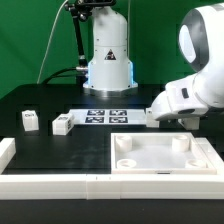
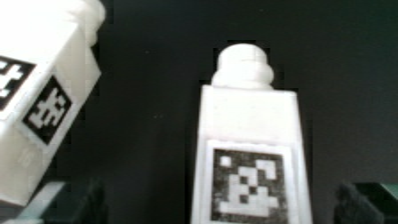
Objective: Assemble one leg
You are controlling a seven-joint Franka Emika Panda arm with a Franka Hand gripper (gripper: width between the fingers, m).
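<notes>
White plastic, tagged face up: the leg (image 2: 247,150) lies directly under the gripper (image 2: 217,200), lined up between the two dark fingertips (image 2: 61,200), with a strip of black table showing on either side of it. The jaws stand spread wide and touch nothing; no contact with the leg is visible. The leg's rounded peg (image 2: 244,64) points away from the gripper, and its black-and-white tag (image 2: 247,182) sits at the end nearest the fingertips. Just beside the gripped-for position, outside one fingertip, a second leg (image 2: 43,95) lies tilted against the first one's line, apart from it, with two tags showing on its face. In the exterior view the white arm (image 1: 194,70) reaches down over this spot and partly hides both legs and the fingers. Close by the arm's hand, nearer the camera, lies the large flat white panel (image 1: 160,166) with corner sockets. Next out from the gripper, toward the exterior view's left, is the marker board (image 1: 107,116), flat on the black table (image 1: 40,100). Further that way, well apart from the gripper, a third leg (image 1: 63,124) lies on its side and a fourth leg (image 1: 30,120) lies on its side too. Farthest off, the robot base (image 1: 108,60) stands behind the marker board.
</notes>
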